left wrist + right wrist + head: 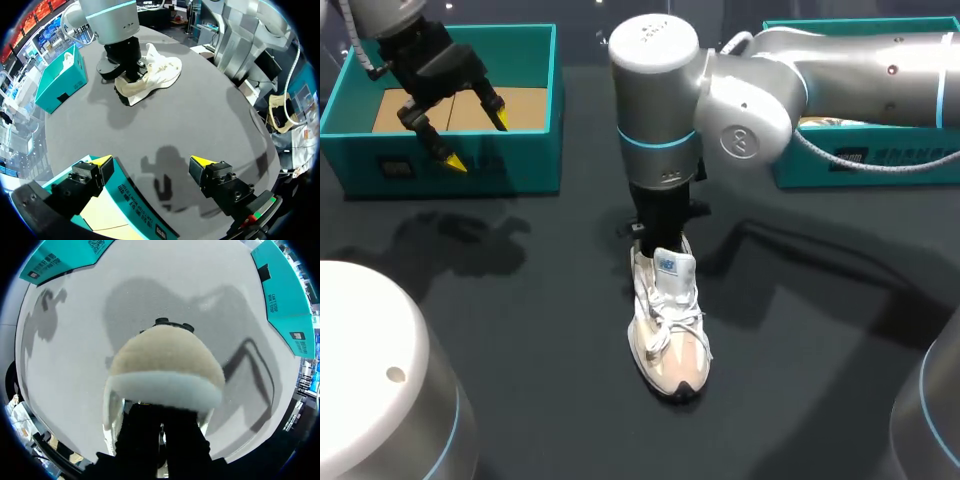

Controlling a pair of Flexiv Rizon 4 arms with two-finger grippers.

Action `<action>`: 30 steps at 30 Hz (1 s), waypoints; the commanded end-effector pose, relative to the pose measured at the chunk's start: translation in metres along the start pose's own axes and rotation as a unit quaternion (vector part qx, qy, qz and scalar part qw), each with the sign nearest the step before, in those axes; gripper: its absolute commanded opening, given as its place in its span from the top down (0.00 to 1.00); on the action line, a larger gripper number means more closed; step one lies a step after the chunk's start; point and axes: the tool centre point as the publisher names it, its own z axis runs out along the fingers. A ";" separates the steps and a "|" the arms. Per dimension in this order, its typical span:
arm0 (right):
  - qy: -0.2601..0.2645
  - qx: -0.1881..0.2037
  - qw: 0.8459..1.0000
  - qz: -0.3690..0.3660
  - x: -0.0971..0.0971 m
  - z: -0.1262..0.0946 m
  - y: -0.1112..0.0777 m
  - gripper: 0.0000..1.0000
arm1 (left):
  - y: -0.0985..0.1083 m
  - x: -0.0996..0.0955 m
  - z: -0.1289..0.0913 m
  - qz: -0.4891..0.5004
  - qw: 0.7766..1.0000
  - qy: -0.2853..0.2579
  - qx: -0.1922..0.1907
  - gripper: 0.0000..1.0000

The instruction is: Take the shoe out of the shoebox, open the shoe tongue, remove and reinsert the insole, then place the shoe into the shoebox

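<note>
Head view looks down from high behind onto the table (520,330); left wrist view, above the box (135,200), faces across toward the shoe (160,72); right wrist view sits close over its heel; all share the shoe.

left pincer (151,161) agape | shoebox (127,202) corner beneath | right arm (116,30) on shoe (162,70) ahead

Table (520,340): one broad, flat top, dark and matte, reaching across the head view.
Surface: plain and even, no pattern or markings visible.
Light: from overhead, laying soft-edged shadows (460,240) on the top.
</note>
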 end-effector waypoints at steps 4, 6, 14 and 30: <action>0.015 0.026 0.999 0.011 0.008 0.015 -0.008 1.00 | 0.000 0.001 0.000 0.000 1.000 0.000 -0.001 0.00; 0.013 0.029 0.999 0.017 0.008 0.012 -0.014 1.00 | 0.000 0.001 0.000 0.000 1.000 0.000 -0.001 0.00; -0.018 0.027 0.999 0.026 0.009 -0.024 -0.021 1.00 | 0.000 0.001 0.000 0.000 1.000 0.000 -0.001 0.00; -0.002 0.064 0.998 0.028 -0.002 -0.035 -0.015 0.84 | 0.000 0.001 0.000 0.000 1.000 0.000 -0.001 0.00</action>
